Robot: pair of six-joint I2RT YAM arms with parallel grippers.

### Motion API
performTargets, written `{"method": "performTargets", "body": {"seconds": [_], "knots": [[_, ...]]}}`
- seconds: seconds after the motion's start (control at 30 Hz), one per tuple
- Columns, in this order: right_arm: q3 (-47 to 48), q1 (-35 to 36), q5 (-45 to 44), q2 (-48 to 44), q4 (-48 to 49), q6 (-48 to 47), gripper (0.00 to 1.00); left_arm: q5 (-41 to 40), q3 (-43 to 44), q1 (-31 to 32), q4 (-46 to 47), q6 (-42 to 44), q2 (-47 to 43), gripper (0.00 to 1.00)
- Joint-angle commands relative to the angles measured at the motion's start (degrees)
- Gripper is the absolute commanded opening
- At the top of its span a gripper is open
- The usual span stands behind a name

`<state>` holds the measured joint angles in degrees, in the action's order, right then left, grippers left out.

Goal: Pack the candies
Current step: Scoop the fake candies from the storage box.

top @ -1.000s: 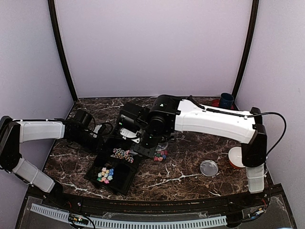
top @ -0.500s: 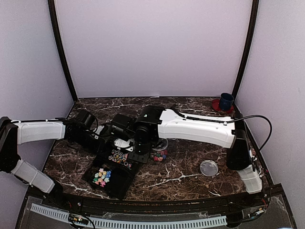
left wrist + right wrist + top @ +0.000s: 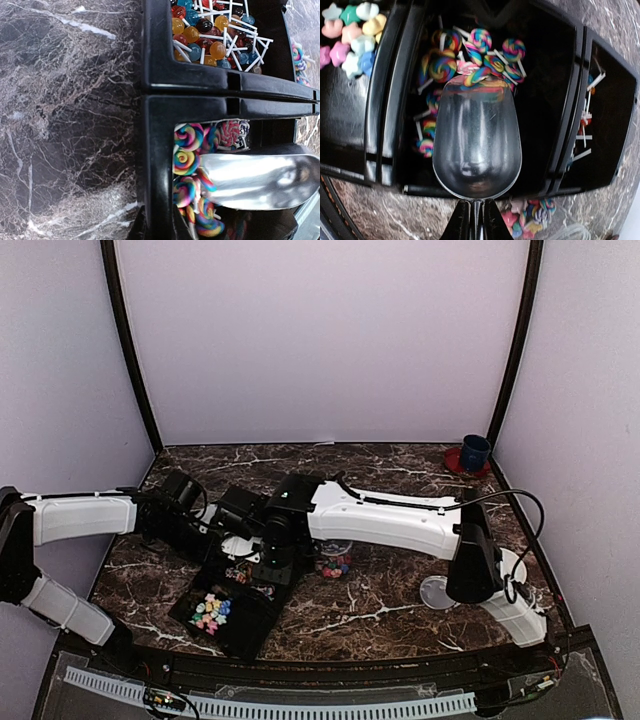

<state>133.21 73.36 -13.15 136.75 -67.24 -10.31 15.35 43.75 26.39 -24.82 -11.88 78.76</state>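
1. Left gripper (image 3: 210, 534): reaches in from the left, jaws nearly together, pinching the far-left edge of the black tray (image 3: 157, 150)
2. Right gripper (image 3: 474, 221): jaws closed narrow on the handle of a metal scoop (image 3: 476, 145); the arm stretches across from the right
3. Scoop: bowl lowered into the tray's middle compartment, lip against the swirl lollipops; the inside of the bowl shows bare metal
4. Candies (image 3: 470, 55): sorted in the tray, which lies left of centre on the marble table (image 3: 400, 610); pastel stars in the near compartment, swirl lollipops in the middle one, round ball lollipops on white sticks in the far one
5. Further mixed candies sit in a clear jar (image 3: 333, 562) standing just right of the tray
6. Clear lid (image 3: 437, 591): flat on the table, well apart to the right of the jar, near the right arm's base
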Motion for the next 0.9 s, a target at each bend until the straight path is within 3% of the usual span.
{"method": "performTargets", "body": {"seconds": [0.0,0.2,0.63,0.87], "knots": [[-0.8,-0.3,7.0,5.1,3.2,-3.0,0.00,6.7,1.9,1.5,5.0,1.0,-5.9,0.00],[-7.3,-0.5,12.6,4.1,13.8,-3.7,0.00,6.5,3.2,2.7,4.1,1.0,-6.7,0.00],[-44.1,-0.8,17.5,-12.4,56.3,4.0,0.00,4.5,7.5,2.9,1.7,0.9,-10.7,0.00],[-51.1,-0.7,9.3,-15.1,67.5,9.5,0.00,-0.5,7.8,2.9,0.0,0.3,-9.9,0.00]]}}
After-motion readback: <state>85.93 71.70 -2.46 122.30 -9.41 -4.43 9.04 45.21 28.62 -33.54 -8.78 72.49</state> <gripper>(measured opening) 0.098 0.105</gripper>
